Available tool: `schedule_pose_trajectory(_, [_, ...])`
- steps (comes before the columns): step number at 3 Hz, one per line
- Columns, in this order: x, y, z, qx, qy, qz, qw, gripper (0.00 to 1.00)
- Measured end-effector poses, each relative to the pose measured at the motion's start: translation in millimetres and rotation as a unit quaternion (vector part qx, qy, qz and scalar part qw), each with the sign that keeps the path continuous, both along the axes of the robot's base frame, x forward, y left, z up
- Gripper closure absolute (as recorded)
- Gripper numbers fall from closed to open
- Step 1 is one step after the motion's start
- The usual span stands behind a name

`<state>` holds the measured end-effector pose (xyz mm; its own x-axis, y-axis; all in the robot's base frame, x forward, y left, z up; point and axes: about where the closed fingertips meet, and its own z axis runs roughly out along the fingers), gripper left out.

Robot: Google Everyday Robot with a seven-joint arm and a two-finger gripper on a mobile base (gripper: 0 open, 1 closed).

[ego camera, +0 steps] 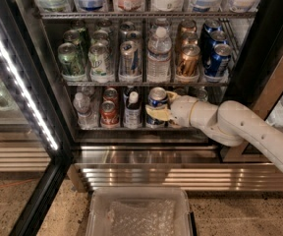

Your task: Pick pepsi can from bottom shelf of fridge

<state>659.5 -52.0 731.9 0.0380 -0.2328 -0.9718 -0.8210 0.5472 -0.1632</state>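
The fridge (261,43) stands open, with its white light strip down the left. On the bottom shelf (113,128) my gripper (163,105) reaches in from the right on the white arm. It is shut on the pepsi can (157,99), a blue can with a silver top. One yellowish finger (159,114) lies across the can's lower front and the other sits at its right side. The can is held upright, a little above the shelf rail, in the lane right of a dark bottle (131,110).
A red cola can (108,113) and a small water bottle (82,107) stand left on the same shelf. The rack above holds green cans, a water bottle (158,53), a bronze can (186,60) and blue cans (217,58). A clear plastic bin (141,213) sits on the floor below the ribbed base (181,177).
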Motion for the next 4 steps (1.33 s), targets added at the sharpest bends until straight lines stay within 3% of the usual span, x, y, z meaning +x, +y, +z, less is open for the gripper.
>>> schedule_pose_trajectory(1, [-13.7, -15.2, -2.7, 0.007, 0.027, -0.01, 0.9996, 1.0])
schedule_pose_trajectory(3, [-22.4, -13.8, -0.8, 0.006, 0.033, -0.005, 0.9994, 1.0])
schedule_pose_trajectory(4, [-51.9, -13.6, 27.6, 0.01, 0.03, 0.0, 0.9995, 1.0])
